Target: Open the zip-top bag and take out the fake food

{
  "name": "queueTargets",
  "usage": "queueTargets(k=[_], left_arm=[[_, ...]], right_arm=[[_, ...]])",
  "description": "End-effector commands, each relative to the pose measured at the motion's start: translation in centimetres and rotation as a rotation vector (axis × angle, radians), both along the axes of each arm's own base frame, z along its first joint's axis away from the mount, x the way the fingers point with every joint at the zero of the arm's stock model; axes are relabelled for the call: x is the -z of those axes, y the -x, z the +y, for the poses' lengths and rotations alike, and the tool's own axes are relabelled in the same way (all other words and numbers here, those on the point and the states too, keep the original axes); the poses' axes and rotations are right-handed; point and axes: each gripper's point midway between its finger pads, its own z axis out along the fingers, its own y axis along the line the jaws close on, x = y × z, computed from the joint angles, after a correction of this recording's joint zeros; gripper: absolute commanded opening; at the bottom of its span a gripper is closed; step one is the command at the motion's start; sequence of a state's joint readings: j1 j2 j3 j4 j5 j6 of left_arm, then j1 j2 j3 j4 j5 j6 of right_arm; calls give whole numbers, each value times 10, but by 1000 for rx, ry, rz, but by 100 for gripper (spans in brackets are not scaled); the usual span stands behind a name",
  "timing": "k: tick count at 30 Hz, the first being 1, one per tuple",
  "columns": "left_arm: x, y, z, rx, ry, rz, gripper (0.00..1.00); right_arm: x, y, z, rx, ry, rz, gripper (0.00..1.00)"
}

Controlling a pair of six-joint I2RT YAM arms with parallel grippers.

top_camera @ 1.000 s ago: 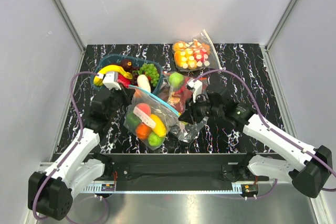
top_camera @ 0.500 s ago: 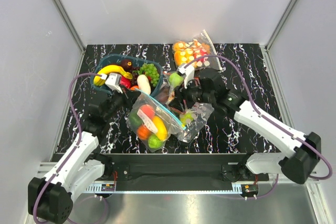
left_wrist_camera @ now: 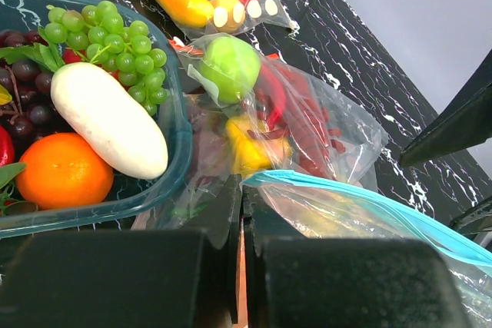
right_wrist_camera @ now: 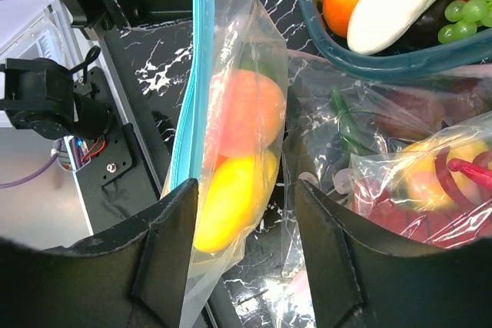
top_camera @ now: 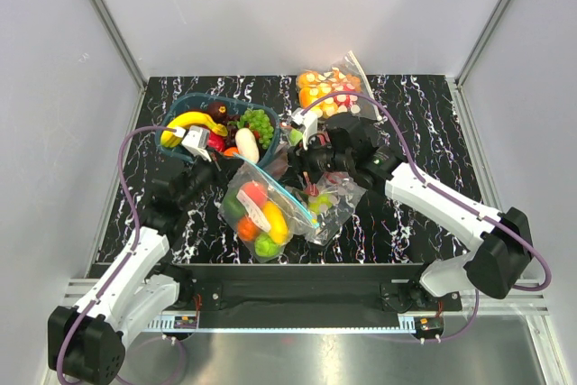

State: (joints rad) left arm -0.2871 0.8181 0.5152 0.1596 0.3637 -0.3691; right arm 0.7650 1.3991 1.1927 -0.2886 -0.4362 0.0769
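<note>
The zip-top bag (top_camera: 261,209) lies near the front centre, its teal zipper strip (left_wrist_camera: 346,197) running diagonally. The fake food shows through the plastic: a peach (top_camera: 252,194), a plump yellow fruit (top_camera: 273,218), an orange (top_camera: 245,227) and a green fruit (top_camera: 266,242). My left gripper (top_camera: 233,164) (left_wrist_camera: 242,190) is shut on the bag's far left corner, at the end of the strip. My right gripper (top_camera: 306,173) (right_wrist_camera: 246,190) is open just right of the bag. In its view the bag (right_wrist_camera: 231,113) with its yellow fruit (right_wrist_camera: 231,197) lies ahead, between the spread fingers.
A teal basket (top_camera: 171,123) (left_wrist_camera: 173,128) holding grapes, a banana, an orange and a white vegetable stands at the back left. A larger clear bag of red peppers (top_camera: 335,197) (left_wrist_camera: 307,120) lies right of the zip-top bag. A small bag of orange and red-white pieces (top_camera: 329,92) is at the back.
My right arm has swung back and to the left, over the pepper bag toward the zip-top bag. The left gripper has held its grip and barely moved.
</note>
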Motion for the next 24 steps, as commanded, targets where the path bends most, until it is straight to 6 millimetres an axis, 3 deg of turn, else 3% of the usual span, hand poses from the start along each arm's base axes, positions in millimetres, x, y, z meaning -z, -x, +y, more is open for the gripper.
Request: queueTargets(k=[1,6,24], left_arm=[[-21,-1,-5,28,13,-79,0],[-20,-3,-4,20,8,-73,0],[-20,-1,-8,35,4,-64,0]], right_arm=[[-28,3,7,-24,-78,-47,60],[-36,5,7,-33,-94,-56,61],[-15,8,15,-62,-75,12,57]])
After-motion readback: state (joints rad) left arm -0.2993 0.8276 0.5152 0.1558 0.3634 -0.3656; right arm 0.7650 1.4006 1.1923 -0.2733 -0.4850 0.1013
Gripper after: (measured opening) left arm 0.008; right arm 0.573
